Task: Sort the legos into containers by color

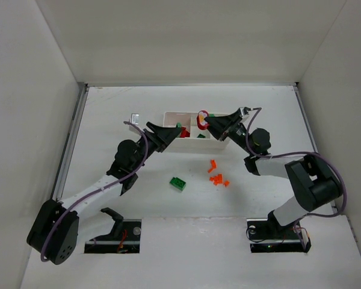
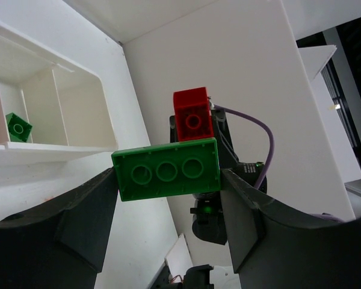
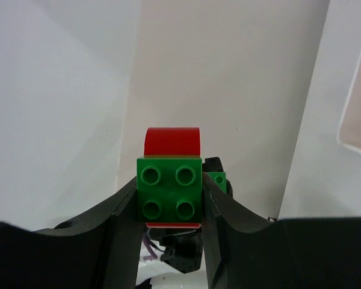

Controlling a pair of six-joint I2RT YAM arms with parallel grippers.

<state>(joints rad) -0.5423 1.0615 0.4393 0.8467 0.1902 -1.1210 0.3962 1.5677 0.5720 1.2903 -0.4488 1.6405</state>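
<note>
Top external view: white 3-compartment tray (image 1: 189, 142) is seen near the far edge of the worktop, about centre. L gripper (image 1: 167, 135) is held at the tray's left end, R gripper (image 1: 208, 123) over its right part. In L wrist view a long green brick (image 2: 166, 168) is pinched between the L fingers (image 2: 78, 223), underside w/ 3 round holes turned to the camera, lifted off the table. In R wrist view a green 2x2 brick (image 3: 169, 192) is clamped between the R fingers (image 3: 117, 229), studs facing the lens. A red piece (image 3: 171, 141) sits right behind it; joined or not can't be told. One small green brick (image 2: 17, 126) is seen inside a tray compartment. Nearer the arms, a loose green brick (image 1: 178, 183) lies left of a cluster of orange pieces (image 1: 218, 177), both well apart from the tray
</note>
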